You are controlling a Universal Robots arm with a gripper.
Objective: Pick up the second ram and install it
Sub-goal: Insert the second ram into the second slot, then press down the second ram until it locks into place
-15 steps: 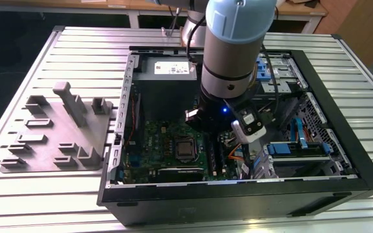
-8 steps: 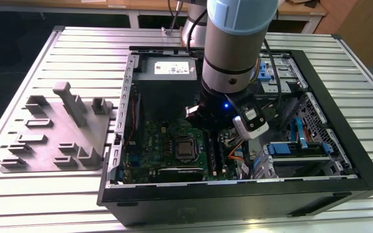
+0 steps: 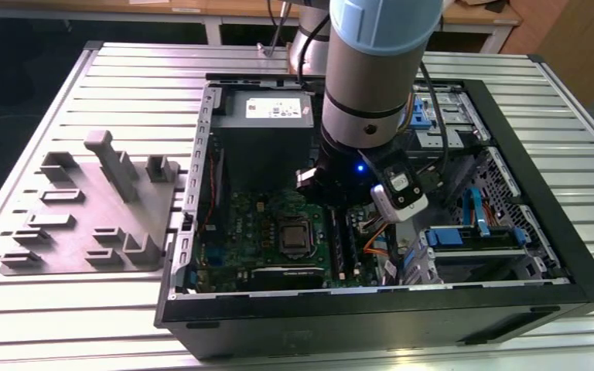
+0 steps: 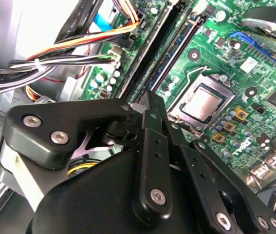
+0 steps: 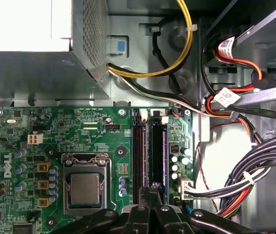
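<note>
While the arm reaches down into the open computer case point(image 3: 544, 232), its gripper point(image 5: 152, 187) hangs over the green motherboard point(image 5: 45, 122), beside the processor socket point(image 5: 85, 187). The fingers point(image 4: 156, 105) look pressed together, gripping nothing. The second ram point(image 5: 156, 151) stands seated in its slot, its near end hidden behind the fingertips.

Cable bundle point(image 5: 254, 175) and power supply point(image 5: 45, 68) crowd the memory slots point(image 5: 150, 156)
</note>
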